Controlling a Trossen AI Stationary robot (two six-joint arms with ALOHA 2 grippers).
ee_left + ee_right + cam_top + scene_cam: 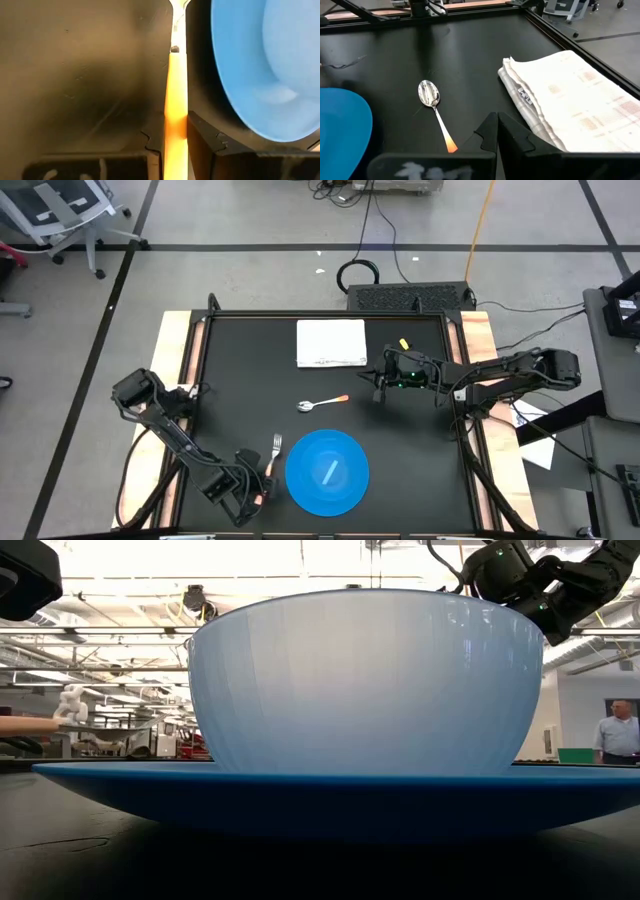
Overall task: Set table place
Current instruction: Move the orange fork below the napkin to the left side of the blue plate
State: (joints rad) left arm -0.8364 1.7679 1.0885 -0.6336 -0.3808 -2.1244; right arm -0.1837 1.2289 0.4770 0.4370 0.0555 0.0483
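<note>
A flat blue plate lies near the table's near edge, and a translucent blue bowl stands on it. My left gripper is left of the plate, shut on a fork whose tines point toward the far edge. An orange-handled spoon lies flat on the black table at its middle. My right gripper is shut and empty just right of the spoon's handle end, touching nothing. My left gripper pinches the fork's pale orange handle between its two fingers. The fingers lie along the handle, coming from the table's near side. In the low view the fork is level and clear of the table.
A folded white napkin lies at the table's far middle, close to my right gripper. Pale wooden strips run along the table's left and right sides. A person stands in the room beyond the table.
</note>
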